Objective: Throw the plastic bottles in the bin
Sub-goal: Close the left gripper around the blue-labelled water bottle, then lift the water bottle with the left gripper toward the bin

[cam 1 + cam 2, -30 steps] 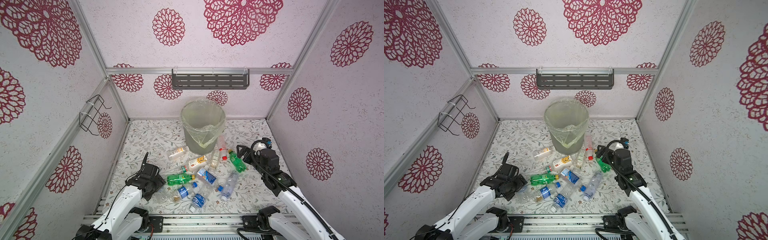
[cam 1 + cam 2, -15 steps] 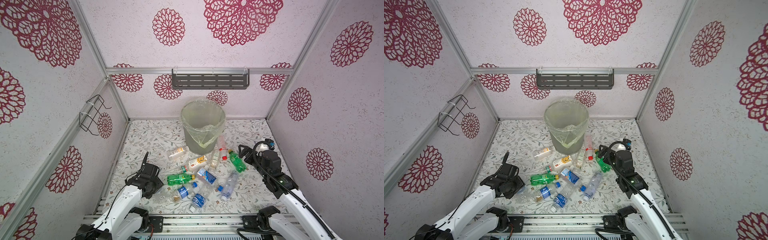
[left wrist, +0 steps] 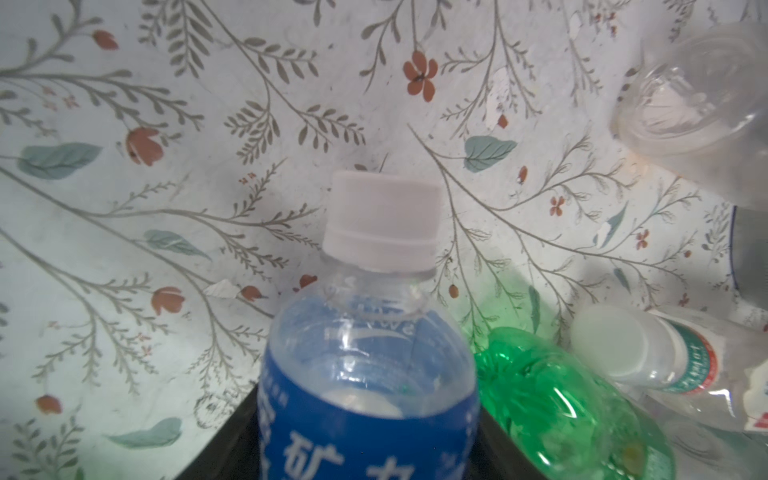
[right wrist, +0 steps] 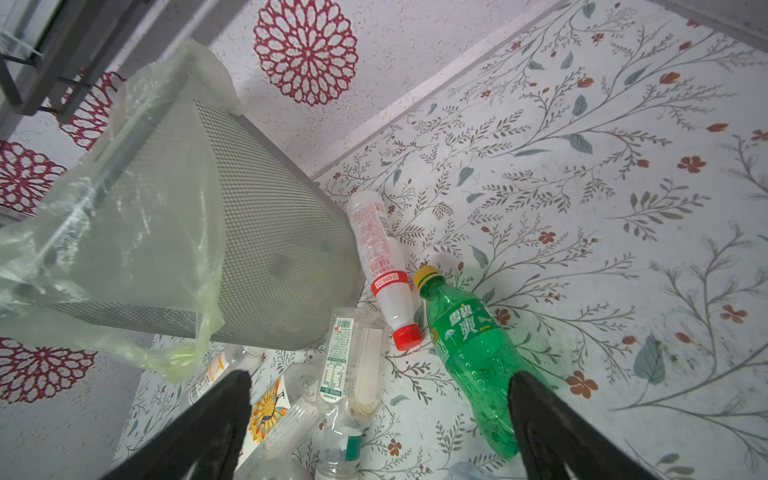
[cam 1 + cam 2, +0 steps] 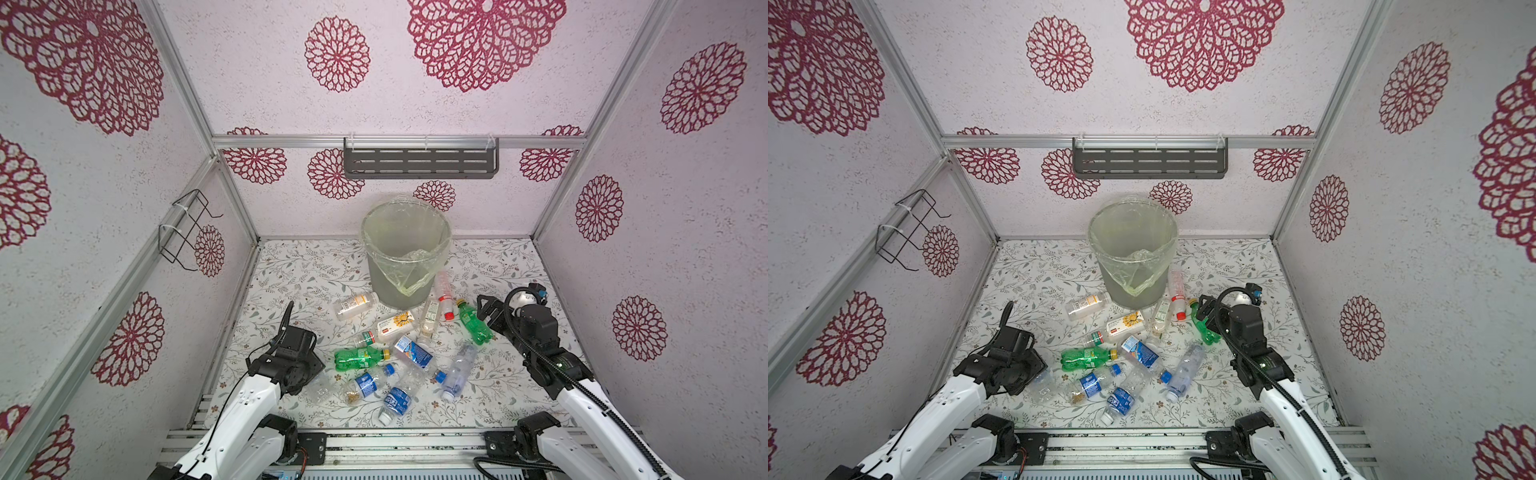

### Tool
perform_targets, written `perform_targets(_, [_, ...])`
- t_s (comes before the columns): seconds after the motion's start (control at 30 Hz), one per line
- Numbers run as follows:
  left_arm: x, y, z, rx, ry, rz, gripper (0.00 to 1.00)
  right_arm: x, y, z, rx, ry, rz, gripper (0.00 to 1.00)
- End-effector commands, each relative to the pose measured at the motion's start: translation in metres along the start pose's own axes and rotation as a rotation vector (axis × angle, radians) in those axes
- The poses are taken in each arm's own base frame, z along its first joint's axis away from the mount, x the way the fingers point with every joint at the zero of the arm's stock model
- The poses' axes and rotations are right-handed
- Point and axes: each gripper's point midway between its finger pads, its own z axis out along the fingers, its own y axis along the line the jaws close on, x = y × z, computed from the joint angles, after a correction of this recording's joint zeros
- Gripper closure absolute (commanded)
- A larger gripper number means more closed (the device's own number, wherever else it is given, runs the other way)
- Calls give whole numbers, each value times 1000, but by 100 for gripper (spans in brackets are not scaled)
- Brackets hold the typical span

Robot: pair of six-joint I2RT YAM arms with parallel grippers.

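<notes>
**A:** Top views first. Where does it stand?

**B:** Bin (image 5: pixel 405 266) is upright at the back wall, with the liner bag folded over its rim. I see only the liner inside. Plastic bottles (image 5: pixel 399 357) lie scattered on the flowered mat (image 5: pixel 311 266) in front of it. Left gripper (image 5: pixel 297 372) is low at the near-left edge of the heap, jaws hidden under its own wrist. Right gripper (image 5: pixel 487 308) hangs just beside the green bottle (image 5: pixel 473 326), right of the bin.

**A:** Left wrist?

**B:** It is clamped on a blue-labelled bottle (image 3: pixel 365 374), a dark jaw on either side of the label and the white cap pointing away. The label has white Chinese characters. The first reads 矿 and the rest is cut off. The other green bottle (image 3: pixel 561 395) lies close alongside.

**A:** Right wrist?

**B:** Fingers (image 4: pixel 540 415) are spread wide with nothing between them. The green bottle sits off to one finger's side. It has a yellow cap and its label reads 雪碧 with a large 爽. A red-capped bottle (image 4: pixel 380 257) lies against the bin's foot, its red print too fine to read. A clear bottle's (image 4: pixel 349 357) barcode label is also illegible.

**A:** Step?

**B:** I judge the left's grasp made. Next it must lift well above that tall rim, carry across and let go. The right is lining up and needs to centre on the green bottle before descending.
</notes>
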Motion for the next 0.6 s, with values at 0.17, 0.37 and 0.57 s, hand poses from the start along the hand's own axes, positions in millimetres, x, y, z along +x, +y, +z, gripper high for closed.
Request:
perform_targets(0.17, [-18,-21,-21,76,-76,7,38,7,-4,1,12,20,19,1])
perform_targets(0.37, [-26,-37,-35,180,-119,15,38,10,-6,3,20,34,12,1])
perform_targets(0.57, [-35,-49,-52,244,-165,26,38,17,-9,9,31,62,11,1])
